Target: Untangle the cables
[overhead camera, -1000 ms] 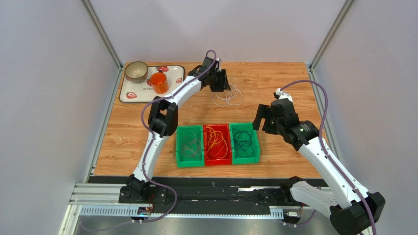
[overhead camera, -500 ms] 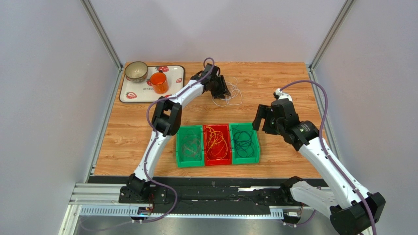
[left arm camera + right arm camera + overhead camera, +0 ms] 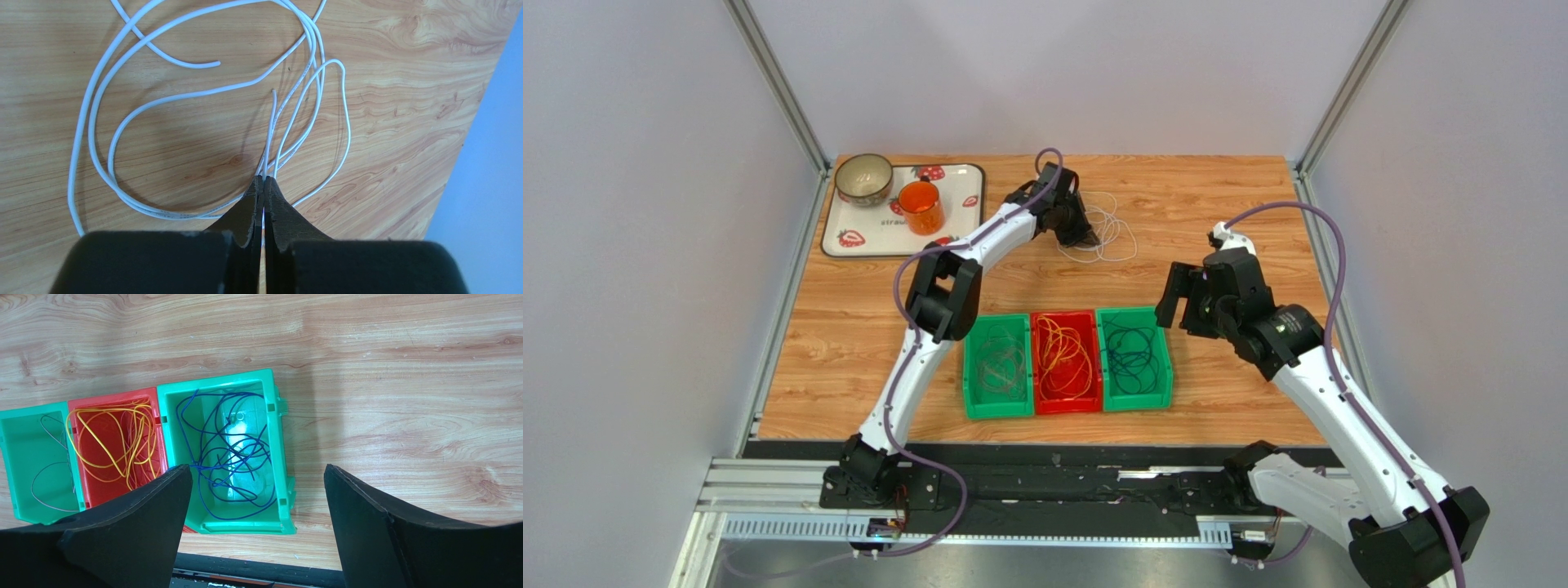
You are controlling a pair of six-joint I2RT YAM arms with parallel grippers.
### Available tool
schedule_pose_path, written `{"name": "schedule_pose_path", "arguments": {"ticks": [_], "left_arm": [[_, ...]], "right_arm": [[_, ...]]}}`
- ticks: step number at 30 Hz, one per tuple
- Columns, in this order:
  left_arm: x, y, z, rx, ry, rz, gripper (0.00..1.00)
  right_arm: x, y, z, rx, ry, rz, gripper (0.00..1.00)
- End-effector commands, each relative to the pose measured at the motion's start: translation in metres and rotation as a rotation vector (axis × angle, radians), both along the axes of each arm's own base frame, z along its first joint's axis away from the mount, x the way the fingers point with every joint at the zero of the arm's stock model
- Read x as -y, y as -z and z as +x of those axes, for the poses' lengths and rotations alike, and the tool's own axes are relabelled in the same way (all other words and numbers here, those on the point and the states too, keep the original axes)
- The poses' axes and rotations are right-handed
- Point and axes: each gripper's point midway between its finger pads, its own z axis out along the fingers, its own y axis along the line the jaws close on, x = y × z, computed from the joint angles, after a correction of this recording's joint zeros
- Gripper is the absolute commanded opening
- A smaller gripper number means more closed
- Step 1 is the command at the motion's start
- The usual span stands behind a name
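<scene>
Cables [image 3: 315, 49], white, upper centre of desk [image 3: 842, 319] | left jaws clenched on strands, probably to lift | right jaws released above bins [image 3: 279, 441]

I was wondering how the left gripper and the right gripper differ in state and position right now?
The left gripper is shut, pinching strands of the white cables; the right gripper stands wide open and holds nothing. The left gripper is low over the far part of the table; the right gripper hangs higher, near a green bin. Both are black.
</scene>
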Motion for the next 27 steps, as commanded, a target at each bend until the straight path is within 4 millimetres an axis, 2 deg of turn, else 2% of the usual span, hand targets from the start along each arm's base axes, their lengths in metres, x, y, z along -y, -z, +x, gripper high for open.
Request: {"name": "schedule_pose_path", "arguments": {"ticks": [1, 2, 3, 5, 6, 8, 9, 11, 12, 14, 15, 16, 18, 20, 22, 26, 27], "left_arm": [[0.006, -0.093, 0.006, 0.196, 0.05, -0.034, 0.0], [0.006, -0.107, 0.005, 0.228, 0.064, -0.038, 0.0], [0.005, -0.134, 0.002, 0.291, 0.096, -0.042, 0.0], [0.002, -0.163, -0.003, 0.351, 0.128, -0.043, 0.0], [-0.001, -0.197, -0.008, 0.424, 0.157, -0.053, 0.0], [-0.003, -0.233, -0.018, 0.5, 0.207, -0.068, 0.0], [-0.004, -0.273, -0.027, 0.591, 0.256, -0.089, 0.0], [-0.011, -0.307, -0.042, 0.653, 0.302, -0.088, 0.0], [-0.02, -0.344, -0.057, 0.738, 0.332, -0.082, 0.0], [-0.032, -0.378, -0.074, 0.826, 0.35, -0.074, 0.0], [-0.045, -0.407, -0.09, 0.914, 0.351, -0.062, 0.0], [-0.053, -0.42, -0.098, 0.953, 0.346, -0.057, 0.0], [-0.072, -0.44, -0.118, 1.04, 0.331, -0.023, 0.0], [-0.085, -0.438, -0.118, 1.054, 0.28, 0.02, 0.0], [-0.096, -0.415, -0.111, 0.986, 0.258, 0.063, 0.0], [-0.094, -0.361, -0.109, 0.802, 0.304, 0.043, 0.0], [-0.094, -0.356, -0.109, 0.792, 0.304, 0.044, 0.0]], "right_arm": [[-0.002, -0.017, 0.005, 0.046, -0.004, 0.02, 0.83], [-0.004, -0.018, 0.005, 0.048, -0.008, 0.028, 0.83], [-0.007, -0.02, 0.005, 0.049, -0.018, 0.04, 0.83], [-0.01, -0.023, 0.006, 0.055, -0.027, 0.058, 0.82], [-0.014, -0.024, 0.006, 0.053, -0.038, 0.075, 0.82], [-0.019, -0.028, 0.008, 0.063, -0.048, 0.099, 0.82], [-0.023, -0.028, 0.008, 0.057, -0.056, 0.115, 0.82], [-0.029, -0.032, 0.011, 0.07, -0.063, 0.146, 0.81], [-0.033, -0.031, 0.012, 0.06, -0.077, 0.16, 0.8], [-0.038, -0.035, 0.015, 0.071, -0.082, 0.183, 0.8], [-0.044, -0.038, 0.015, 0.069, -0.106, 0.206, 0.79], [-0.047, -0.039, 0.017, 0.069, -0.109, 0.213, 0.79], [-0.051, -0.043, 0.018, 0.075, -0.118, 0.231, 0.79], [-0.054, -0.048, 0.021, 0.087, -0.123, 0.245, 0.79], [-0.058, -0.054, 0.025, 0.118, -0.135, 0.271, 0.78], [-0.068, -0.062, 0.028, 0.13, -0.165, 0.31, 0.78], [-0.07, -0.062, 0.028, 0.132, -0.177, 0.314, 0.78]]}}
